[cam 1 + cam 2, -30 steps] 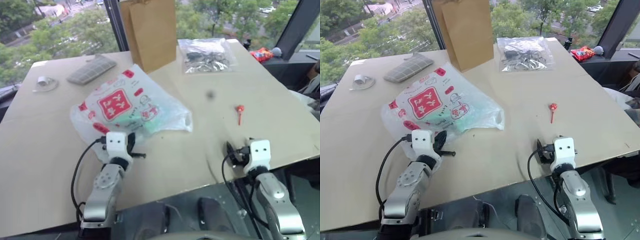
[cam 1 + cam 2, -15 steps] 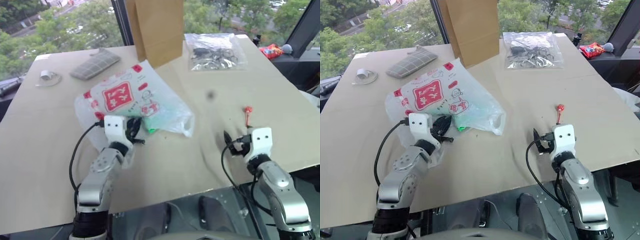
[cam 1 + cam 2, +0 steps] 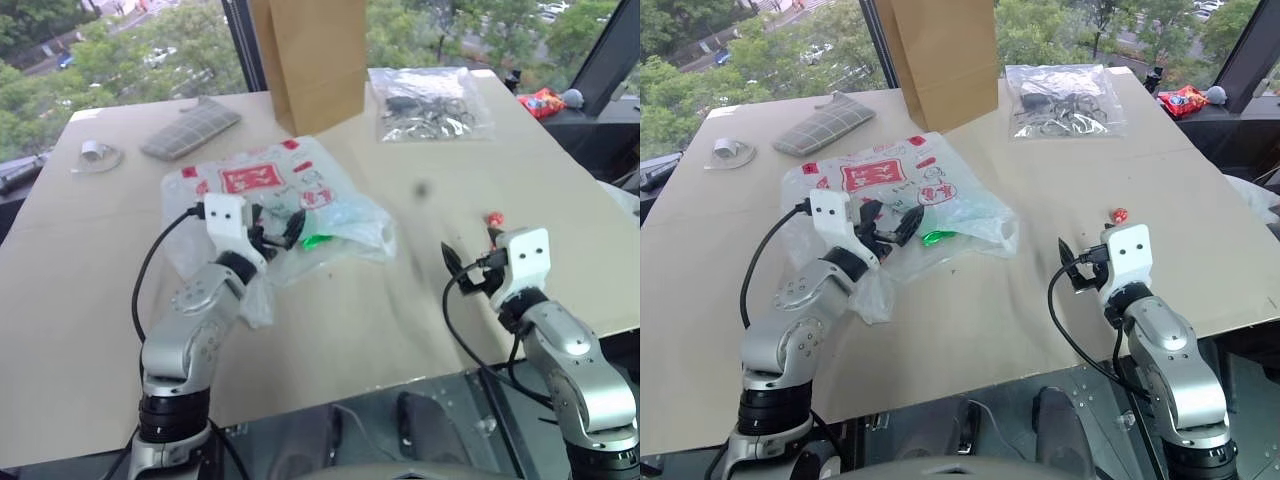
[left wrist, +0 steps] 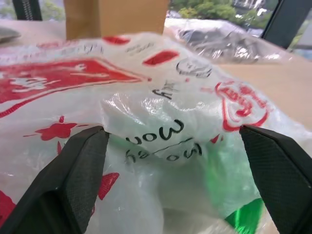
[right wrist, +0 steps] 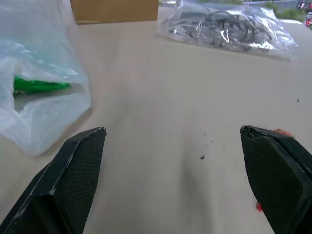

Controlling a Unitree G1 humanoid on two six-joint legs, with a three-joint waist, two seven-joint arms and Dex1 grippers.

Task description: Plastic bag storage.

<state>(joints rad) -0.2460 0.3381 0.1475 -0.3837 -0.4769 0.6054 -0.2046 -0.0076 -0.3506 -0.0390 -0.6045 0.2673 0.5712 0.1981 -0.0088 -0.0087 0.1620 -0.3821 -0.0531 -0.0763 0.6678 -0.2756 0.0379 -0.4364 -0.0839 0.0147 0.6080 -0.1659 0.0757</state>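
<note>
Because the large, thin, crinkly translucent white plastic bag with red printed logos (image 3: pixel 270 205) lay slumped and rumpled on the tan cardboard-covered table (image 3: pixel 330 320), you should have judged it very light, limp and slippery, apt to slide or balloon rather than lift as one piece. It sat left of centre, just in front of the tall brown paper bag (image 3: pixel 315 55), with something green (image 3: pixel 318 240) showing through its film at the near right side. Your left gripper (image 3: pixel 279 229) hung over the bag's near edge with its black fingers (image 4: pixel 73 180) spread wide and film bulging up between them, not pinched. Your right gripper (image 3: pixel 468 272) stood open too, holding nothing, over bare table well to the right of the bag. A gathered fold or the bunched near edge looked the fairest place to take hold, since a flat panel would probably slip from the pads; whether a handle loop lay within reach was hard to tell in the crumpled film. You had open room between the bag and the right gripper, and the near table edge ran close under both arms. You also had to mind the small red object (image 3: pixel 1119 215) just beyond the right gripper, the clear bag of dark items (image 3: pixel 432 100) at the far right, and the grey checked cloth (image 3: pixel 190 128) at the far left.
</note>
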